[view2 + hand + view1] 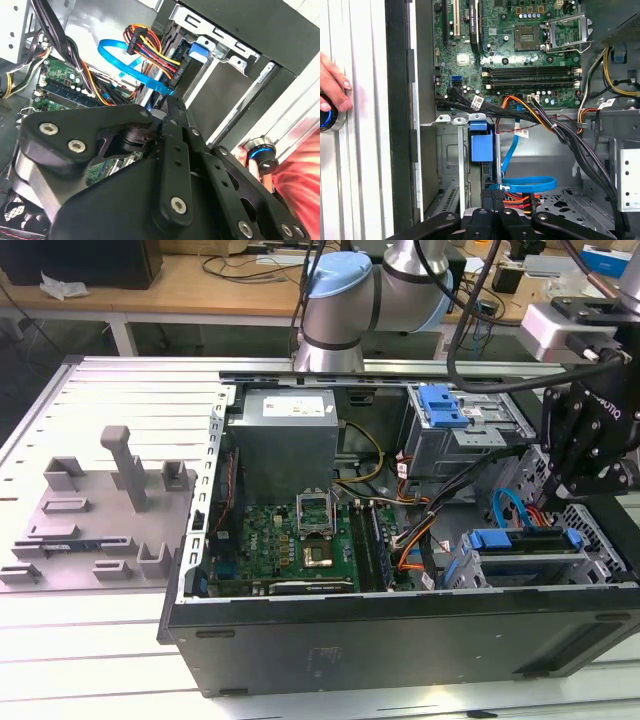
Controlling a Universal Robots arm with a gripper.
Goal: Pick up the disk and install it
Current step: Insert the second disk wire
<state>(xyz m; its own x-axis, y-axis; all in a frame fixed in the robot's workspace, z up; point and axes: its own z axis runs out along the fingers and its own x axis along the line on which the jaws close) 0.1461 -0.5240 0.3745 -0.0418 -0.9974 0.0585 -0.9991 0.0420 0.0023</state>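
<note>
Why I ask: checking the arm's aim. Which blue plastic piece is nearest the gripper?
The bracket framing the disk, at the exterior view's right: the gripper hangs right above it. The latch on the grey cage sits farther off.

- Tool [585, 455]: in the exterior view its black body overlaps the case's far corner; fingertips hidden, so finger spacing cannot be told.
- Disk [527, 562]: in the exterior view, only its blue bracket and one edge show inside the drive bay; the label face is hidden.
- Hand [332, 95]: cut off by the edge of the first wrist view, fingers resting on a blue-ringed button [326, 117], itself partly cropped.
- Robot arm [350, 290]: upper links cropped by the exterior view's top edge.
- Second wrist view: the tool's black linkage [165, 195] hides the case interior behind it.
</note>
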